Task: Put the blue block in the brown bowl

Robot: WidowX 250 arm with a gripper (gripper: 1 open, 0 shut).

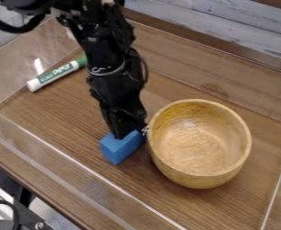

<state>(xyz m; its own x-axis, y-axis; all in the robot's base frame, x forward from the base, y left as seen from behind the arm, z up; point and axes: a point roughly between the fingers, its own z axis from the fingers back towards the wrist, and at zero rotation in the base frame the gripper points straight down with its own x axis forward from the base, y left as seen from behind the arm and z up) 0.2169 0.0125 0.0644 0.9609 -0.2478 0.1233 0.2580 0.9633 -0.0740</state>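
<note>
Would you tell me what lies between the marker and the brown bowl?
The black robot arm stands between the marker and the bowl, as the camera view shows.

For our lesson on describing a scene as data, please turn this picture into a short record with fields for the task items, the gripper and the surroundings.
target: blue block, on the table, left of the bowl in the view
container: brown bowl, upright, no block inside
gripper: black gripper, shut, lowered at the block's upper end
grip on block: cannot tell, fingertips partly hidden
other item: green-and-white marker, lying toward the upper left of the view
task state: block not yet in bowl
</note>
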